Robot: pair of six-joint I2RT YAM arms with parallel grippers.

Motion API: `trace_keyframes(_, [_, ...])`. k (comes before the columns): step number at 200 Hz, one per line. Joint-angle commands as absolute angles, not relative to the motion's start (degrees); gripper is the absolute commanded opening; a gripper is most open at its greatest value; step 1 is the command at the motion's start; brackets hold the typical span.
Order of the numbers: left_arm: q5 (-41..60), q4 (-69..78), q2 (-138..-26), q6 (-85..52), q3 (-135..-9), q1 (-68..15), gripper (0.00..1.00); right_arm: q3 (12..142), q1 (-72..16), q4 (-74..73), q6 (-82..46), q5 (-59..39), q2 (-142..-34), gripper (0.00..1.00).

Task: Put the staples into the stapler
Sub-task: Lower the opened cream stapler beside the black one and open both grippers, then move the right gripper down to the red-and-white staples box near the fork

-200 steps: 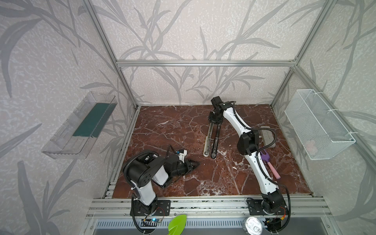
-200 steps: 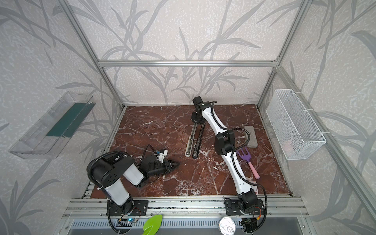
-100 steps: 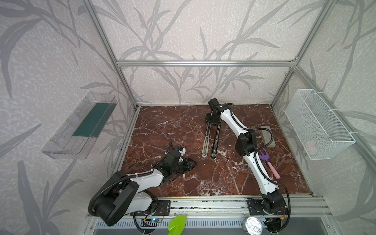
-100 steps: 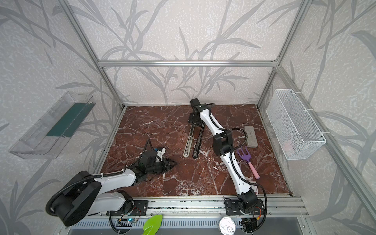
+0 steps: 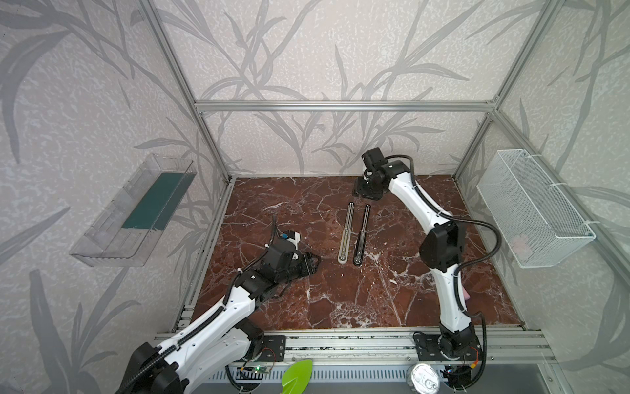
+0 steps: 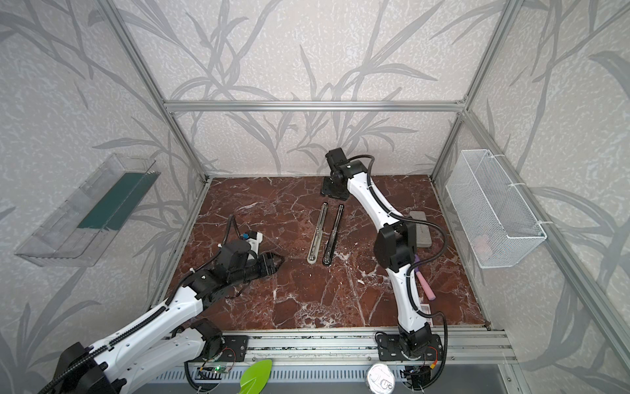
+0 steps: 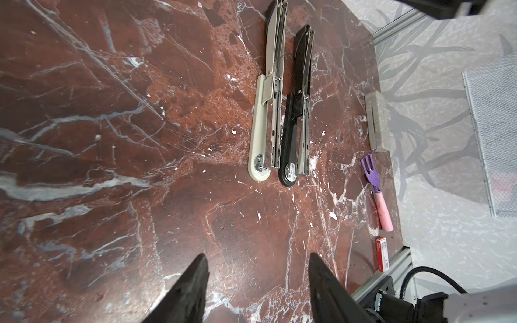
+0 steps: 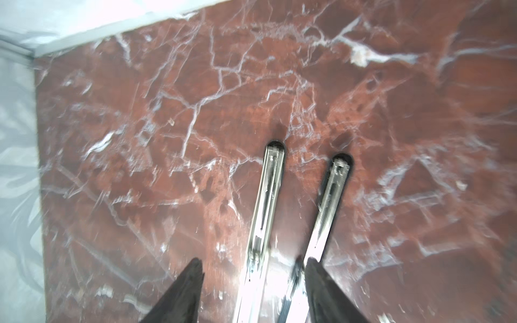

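Note:
Two staplers lie opened flat, side by side at mid-table in both top views: a grey stapler (image 5: 345, 235) (image 7: 264, 123) and a black stapler (image 5: 361, 235) (image 7: 296, 117). The staples (image 7: 382, 253), a small white box with red print, lie near the front right corner (image 6: 426, 309). My left gripper (image 7: 258, 256) (image 5: 315, 261) is open and empty, well above bare marble left of the staplers' near ends. My right gripper (image 8: 253, 260) (image 5: 366, 191) is open above the staplers' far ends, with nothing between its fingers.
A long grey block (image 6: 421, 228) and a pink-and-purple fork (image 7: 376, 193) lie along the right side. On the right wall hangs a wire basket (image 5: 531, 208), on the left wall a clear tray (image 5: 136, 211). The aluminium rail (image 5: 341, 341) borders the front.
My left arm has stretched out from its base and its jaws have widened. My right gripper has opened at the staplers' far ends and drawn slightly toward the back wall.

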State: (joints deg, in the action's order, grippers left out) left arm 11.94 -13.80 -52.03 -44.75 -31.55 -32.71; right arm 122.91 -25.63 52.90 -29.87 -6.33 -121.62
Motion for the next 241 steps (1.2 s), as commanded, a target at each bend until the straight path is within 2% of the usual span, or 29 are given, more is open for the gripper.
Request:
trace_keyframes(1, [10.13, -15.97, -52.59, -42.88, -33.29, -33.05, 0.58, 106.39, -26.07, 40.36, -27.94, -5.65, -109.07, 0.60])
trace_keyframes(10, [10.32, -15.39, -53.34, -43.15, -33.91, -33.13, 0.62, 99.73, -25.89, 36.82, -28.00, -5.48, -104.15, 0.60])
trace_keyframes(59, [8.83, -16.14, -58.39, -42.04, -39.84, -36.16, 0.62, 76.65, -23.93, 32.27, -27.83, -5.00, -83.96, 0.61])
trace_keyframes(82, [8.17, -16.07, -61.28, -41.33, -42.05, -38.79, 0.62, 68.84, -22.45, 34.15, -27.77, -2.58, -75.99, 0.65])
trace_keyframes(110, [9.76, -12.97, -64.73, -41.65, -42.68, -40.49, 0.62, 64.77, -20.21, 42.48, -31.26, 5.71, -69.75, 0.77])
trace_keyframes(116, [10.29, -12.55, -65.45, -41.66, -42.89, -40.60, 0.62, 63.64, -19.89, 44.21, -33.35, 8.71, -68.42, 0.83])
trace_keyframes(123, [10.69, -12.33, -66.14, -41.58, -43.12, -40.78, 0.62, 61.49, -19.47, 46.10, -35.99, 11.88, -66.49, 0.93])
trace_keyframes(132, [11.18, -12.30, -66.89, -41.28, -43.57, -40.95, 0.62, 59.93, -18.90, 50.43, -43.37, 17.80, -64.64, 1.00])
trace_keyframes(150, [12.25, -13.17, -68.29, -40.17, -44.85, -40.96, 0.62, 56.47, -16.74, 58.53, -54.62, 22.98, -62.84, 0.99])
trace_keyframes(181, [13.74, -17.18, -70.96, -37.30, -49.06, -40.99, 0.62, 47.58, -14.15, 62.39, -66.23, 25.17, -58.45, 0.99])
trace_keyframes(216, [14.82, -18.01, -72.24, -36.65, -50.84, -40.96, 0.62, 42.41, -12.62, 69.05, -72.55, 30.16, -53.02, 0.99])
trace_keyframes(241, [16.11, -18.26, -74.40, -37.13, -51.50, -41.12, 0.62, 36.33, -11.91, 68.53, -75.97, 28.62, -49.66, 0.99])
